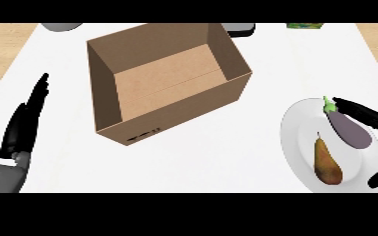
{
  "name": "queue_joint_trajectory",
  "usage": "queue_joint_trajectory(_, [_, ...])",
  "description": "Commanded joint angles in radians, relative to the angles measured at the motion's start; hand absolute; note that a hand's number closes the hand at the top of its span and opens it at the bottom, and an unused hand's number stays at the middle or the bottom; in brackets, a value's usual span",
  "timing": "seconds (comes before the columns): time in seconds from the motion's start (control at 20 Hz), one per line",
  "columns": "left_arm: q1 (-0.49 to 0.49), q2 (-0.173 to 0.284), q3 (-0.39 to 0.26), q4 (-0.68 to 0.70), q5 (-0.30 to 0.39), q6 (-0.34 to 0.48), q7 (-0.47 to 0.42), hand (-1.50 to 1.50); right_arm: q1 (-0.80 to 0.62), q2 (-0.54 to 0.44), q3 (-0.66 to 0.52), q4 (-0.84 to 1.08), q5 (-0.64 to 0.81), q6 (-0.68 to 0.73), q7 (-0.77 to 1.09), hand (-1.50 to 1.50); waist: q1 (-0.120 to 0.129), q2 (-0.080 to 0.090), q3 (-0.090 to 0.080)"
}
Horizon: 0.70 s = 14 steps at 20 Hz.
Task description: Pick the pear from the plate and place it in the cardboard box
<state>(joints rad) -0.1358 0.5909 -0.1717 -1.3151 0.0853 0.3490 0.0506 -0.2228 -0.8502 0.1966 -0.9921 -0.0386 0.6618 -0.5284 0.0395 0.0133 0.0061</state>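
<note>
Nothing done yet: the pear lies on the plate at 4 o'clock, beside an eggplant. The box holds nothing. Right hand fingers are extended past the eggplant, ungrasped; left hand is rested, fingers straight, at 9 o'clock.

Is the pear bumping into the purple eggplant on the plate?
Apart. The head view shows a strip of white plate between the pear and the eggplant.

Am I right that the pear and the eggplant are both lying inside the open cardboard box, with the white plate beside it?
Not quite: the head view shows the pear and the eggplant lying on the white plate, not inside the open cardboard box, which holds nothing visible.
</note>
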Motion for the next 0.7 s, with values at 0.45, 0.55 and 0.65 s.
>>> queue_joint_trajectory(0.45, [-0.060,-0.015,0.000,0.026,-0.033,-0.012,0.041,0.00,-0.216,-0.044,0.330,0.103,0.326,0.127,-0.224,-1.50,0.002,-0.001,-0.003])
queue_joint_trajectory(0.55, [-0.026,-0.017,0.003,0.012,-0.030,-0.015,0.023,0.00,-0.259,0.005,0.368,0.160,0.352,0.107,-0.210,-1.50,0.017,0.001,-0.003])
queue_joint_trajectory(0.65, [-0.020,-0.007,0.029,0.027,-0.015,-0.032,0.008,0.00,-0.271,0.005,0.400,0.208,0.392,0.069,-0.268,-1.50,0.008,0.000,-0.003])
